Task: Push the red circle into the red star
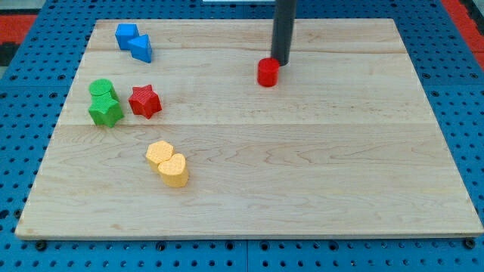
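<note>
Camera view, rod: my tip [281, 61] stands just beside the red circle [268, 72], at its upper right edge, touching it or almost so.
Pincer: this arm carries no pincer, only the dark rod, so there is no open or closed state to tell.
Red circle: it sits on the wooden surface [318, 166] in the upper middle, alone.
Red star: the red star [144, 101] lies well apart, toward the view's left and a little lower, touching or nearly touching the green blocks [103, 103].
Other blocks: two blue blocks [134, 41] at top left, two yellow blocks [168, 163] lower left.
How to push well: I judge the tip should stay behind the circle on the line to the star, that means on its right and slightly upper side, and go slowly, because a round block slips sideways easily.
</note>
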Motion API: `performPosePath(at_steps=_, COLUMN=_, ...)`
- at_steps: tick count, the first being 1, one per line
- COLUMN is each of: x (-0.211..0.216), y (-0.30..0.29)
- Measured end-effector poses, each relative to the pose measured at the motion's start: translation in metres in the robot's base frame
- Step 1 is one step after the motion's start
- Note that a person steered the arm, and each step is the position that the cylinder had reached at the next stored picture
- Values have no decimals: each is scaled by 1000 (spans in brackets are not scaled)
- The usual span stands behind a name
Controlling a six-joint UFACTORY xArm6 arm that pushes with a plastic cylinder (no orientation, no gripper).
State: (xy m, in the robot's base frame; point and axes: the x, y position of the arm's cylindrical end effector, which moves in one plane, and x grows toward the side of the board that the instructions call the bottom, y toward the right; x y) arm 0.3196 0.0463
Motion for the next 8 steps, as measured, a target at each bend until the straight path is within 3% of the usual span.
performPosePath(at_steps=1, x=26, y=-19)
performPosePath(at_steps=6, x=26, y=-20)
performPosePath(at_steps=8, x=57, y=-37)
